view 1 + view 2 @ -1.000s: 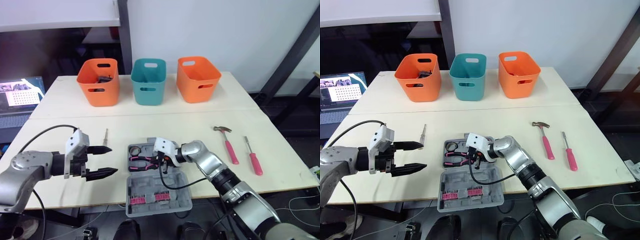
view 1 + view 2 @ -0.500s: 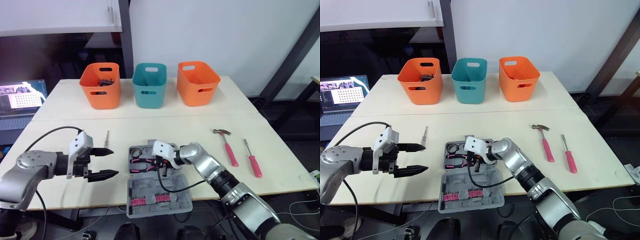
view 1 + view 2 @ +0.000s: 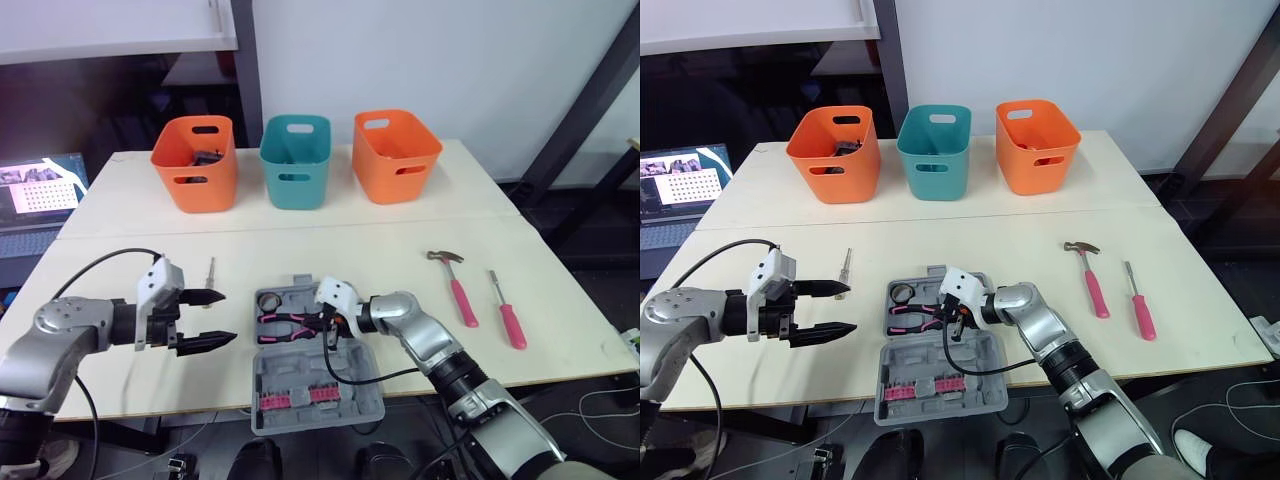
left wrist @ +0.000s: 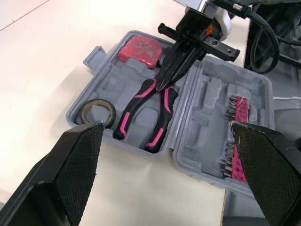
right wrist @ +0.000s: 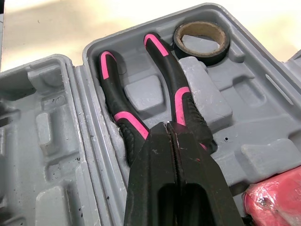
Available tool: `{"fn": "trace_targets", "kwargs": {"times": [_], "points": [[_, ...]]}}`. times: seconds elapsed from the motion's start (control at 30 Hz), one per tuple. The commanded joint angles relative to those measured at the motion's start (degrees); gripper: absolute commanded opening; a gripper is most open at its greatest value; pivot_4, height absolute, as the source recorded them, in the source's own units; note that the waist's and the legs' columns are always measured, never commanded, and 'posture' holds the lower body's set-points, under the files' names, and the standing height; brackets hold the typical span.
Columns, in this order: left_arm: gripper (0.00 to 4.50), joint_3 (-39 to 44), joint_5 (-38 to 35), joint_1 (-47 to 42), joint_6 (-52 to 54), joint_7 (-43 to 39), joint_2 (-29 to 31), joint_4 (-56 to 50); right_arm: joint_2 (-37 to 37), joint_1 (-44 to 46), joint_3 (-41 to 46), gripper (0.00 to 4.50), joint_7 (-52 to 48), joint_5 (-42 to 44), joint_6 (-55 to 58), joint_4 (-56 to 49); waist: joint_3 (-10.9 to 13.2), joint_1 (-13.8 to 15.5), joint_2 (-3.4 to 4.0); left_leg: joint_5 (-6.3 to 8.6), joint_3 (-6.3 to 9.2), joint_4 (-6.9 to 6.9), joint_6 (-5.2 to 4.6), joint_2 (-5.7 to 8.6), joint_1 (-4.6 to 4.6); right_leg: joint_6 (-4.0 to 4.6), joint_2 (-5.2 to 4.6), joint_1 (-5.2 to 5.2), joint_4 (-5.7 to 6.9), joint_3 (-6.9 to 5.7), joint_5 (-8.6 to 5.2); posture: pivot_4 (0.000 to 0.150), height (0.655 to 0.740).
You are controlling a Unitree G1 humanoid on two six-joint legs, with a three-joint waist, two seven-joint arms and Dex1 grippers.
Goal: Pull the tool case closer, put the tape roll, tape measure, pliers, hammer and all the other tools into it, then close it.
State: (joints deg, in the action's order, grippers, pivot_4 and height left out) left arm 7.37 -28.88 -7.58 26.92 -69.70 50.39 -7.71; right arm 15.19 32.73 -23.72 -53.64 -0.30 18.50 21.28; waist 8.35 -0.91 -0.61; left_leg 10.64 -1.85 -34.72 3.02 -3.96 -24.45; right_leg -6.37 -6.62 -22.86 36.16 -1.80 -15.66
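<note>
The grey tool case [image 3: 268, 352] lies open near the table's front edge, its lid [image 3: 345, 385] flat towards me. In its tray lie a black tape roll [image 4: 97, 113], a pink tape measure [image 4: 139, 48] and pink-handled pliers [image 5: 176, 94]. My right gripper [image 5: 170, 128] is shut, its tips resting on the pliers' head, which they hide. To the left of the case my left gripper [image 3: 228, 318] hangs open and holds nothing. A pink-handled hammer [image 3: 455, 285] and a pink screwdriver [image 3: 505, 312] lie on the table to the right.
A small metal tool [image 3: 211, 272] lies just beyond my left gripper. Two orange baskets [image 3: 195, 160] [image 3: 396, 155] flank a teal basket [image 3: 296, 158] at the back of the table. A laptop [image 3: 40, 185] sits off the table's left.
The camera has shifted a little. My right gripper has stayed shut on top of the pliers in the case. The left gripper has stayed open beside the case.
</note>
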Motion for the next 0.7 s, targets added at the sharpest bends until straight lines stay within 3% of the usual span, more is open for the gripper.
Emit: {"fn": "trace_targets", "kwargs": {"times": [0.03,0.23,0.47,0.57,0.7], "points": [[4.50,0.0,0.0,-0.9,-0.4,0.6,-0.1,-1.4,-0.4,0.4,0.9,0.04,1.0,-0.5,0.5,2.6,0.0,-0.1,0.00,0.00,0.00,0.00,0.00,0.00,0.01,0.00,0.00,0.00,0.00,0.00,0.00,0.150,0.7400],[4.50,1.3,-1.5,-0.9,2.1,2.4,0.0,-4.0,-1.2,0.4,7.2,0.04,0.2,6.4,1.2,-5.2,0.5,-0.1,0.05,0.00,0.00,0.01,0.00,-0.02,-0.03,0.01,0.00,-0.03,0.01,0.01,0.01,0.150,0.7400],[4.50,3.1,-1.8,-0.7,2.2,3.9,0.5,-3.2,10.0,-5.7,13.6,0.04,-1.2,10.1,7.5,-24.9,0.8,0.5,-0.02,-0.01,0.01,-0.04,-0.01,0.01,-0.66,-0.05,0.01,-0.31,0.01,0.00,0.03,0.150,0.7400],[4.50,4.8,-0.9,0.9,-0.2,3.6,0.8,-0.7,18.0,-10.9,19.0,0.79,-4.5,14.4,12.0,-31.0,0.9,0.4,-0.03,-0.01,0.01,-0.11,-0.01,0.02,-0.90,-0.15,0.01,-0.53,0.00,-0.02,0.09,0.150,0.7400],[4.50,7.7,0.7,4.8,-4.8,2.8,1.1,3.6,23.8,-19.4,26.9,2.68,-3.8,17.6,12.8,-35.1,0.9,0.1,-0.07,0.00,0.00,-0.08,-0.02,0.01,-0.89,-0.05,0.01,-0.56,-0.03,-0.03,0.02,0.150,0.7400]]}}
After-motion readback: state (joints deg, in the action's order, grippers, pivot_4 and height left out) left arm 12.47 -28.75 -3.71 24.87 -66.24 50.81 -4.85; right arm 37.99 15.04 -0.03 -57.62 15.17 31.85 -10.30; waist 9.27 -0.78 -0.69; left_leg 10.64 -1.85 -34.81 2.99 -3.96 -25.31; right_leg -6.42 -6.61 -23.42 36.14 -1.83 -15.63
